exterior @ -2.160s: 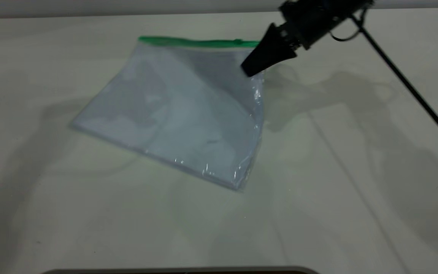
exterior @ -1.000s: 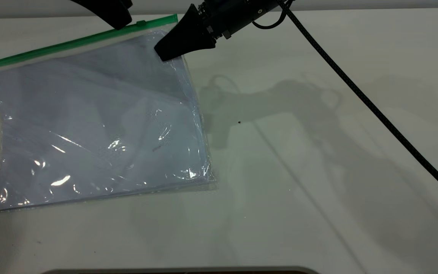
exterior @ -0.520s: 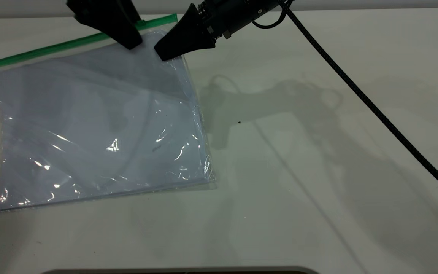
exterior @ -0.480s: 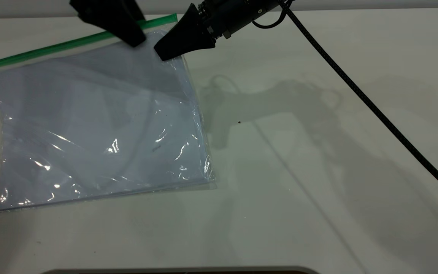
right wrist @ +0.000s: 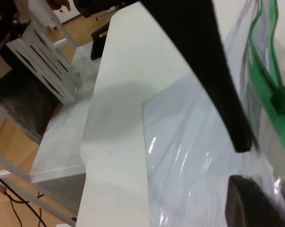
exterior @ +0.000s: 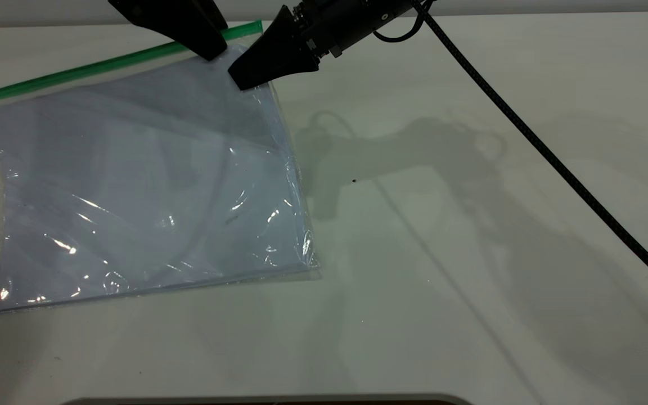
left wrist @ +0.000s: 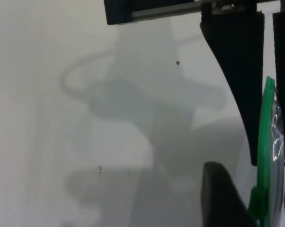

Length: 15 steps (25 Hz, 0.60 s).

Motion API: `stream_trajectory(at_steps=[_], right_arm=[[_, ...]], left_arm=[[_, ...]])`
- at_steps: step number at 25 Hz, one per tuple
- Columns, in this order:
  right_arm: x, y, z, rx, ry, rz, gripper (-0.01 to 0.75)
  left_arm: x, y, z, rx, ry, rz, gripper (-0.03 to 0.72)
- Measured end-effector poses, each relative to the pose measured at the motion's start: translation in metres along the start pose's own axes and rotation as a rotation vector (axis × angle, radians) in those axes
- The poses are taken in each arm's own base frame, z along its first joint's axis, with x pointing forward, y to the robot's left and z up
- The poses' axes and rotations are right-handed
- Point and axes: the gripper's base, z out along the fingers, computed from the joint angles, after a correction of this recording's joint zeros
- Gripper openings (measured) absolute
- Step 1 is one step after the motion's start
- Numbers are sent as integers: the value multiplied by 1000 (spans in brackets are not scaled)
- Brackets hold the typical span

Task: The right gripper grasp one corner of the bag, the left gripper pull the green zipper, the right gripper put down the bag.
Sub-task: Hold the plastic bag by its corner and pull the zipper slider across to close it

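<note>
Held up off the pale matte tabletop [exterior: 470, 236], the big clear plastic bag holding pale blue-white paper sheets [exterior: 144, 185] fills the left half of the scene, hanging from its far right corner. That corner sits pinched in the closed wedge jaws of the right gripper, the black claw trailing a long braided cable [exterior: 245, 79]. Just left of it the left gripper, a plain black claw with tapered fingers [exterior: 211, 52], hangs over the narrow bright green zipper strip [exterior: 93, 67] that runs along the bag's far edge. In its wrist view the fingers stand apart on either side of the strip; whether they touch the small green slider tab [right wrist: 280, 101] I can't quite make out.

The bag looks light, limp and slick: the film wrinkles and glints, and only the paper gives it body. I'd guess a pull on the slider would drag the whole thing unless the corner is held firm. The tab is the place to grip, close to the strip.

The table is smooth and would give little friction. Beyond its edge the right wrist view shows a white slotted rack [right wrist: 48, 61] and a wooden floor [right wrist: 10, 156].
</note>
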Motion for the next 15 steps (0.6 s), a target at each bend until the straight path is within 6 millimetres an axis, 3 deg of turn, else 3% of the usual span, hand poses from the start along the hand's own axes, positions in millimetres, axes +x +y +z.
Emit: stream_trajectory(at_steps=[9, 15], right_arm=[[0, -1, 0, 10, 1, 0, 33], [0, -1, 0, 11, 1, 13, 33]], left_arm=[[0, -2, 0, 18, 1, 1, 67], [1, -2, 0, 19, 9, 12, 53]])
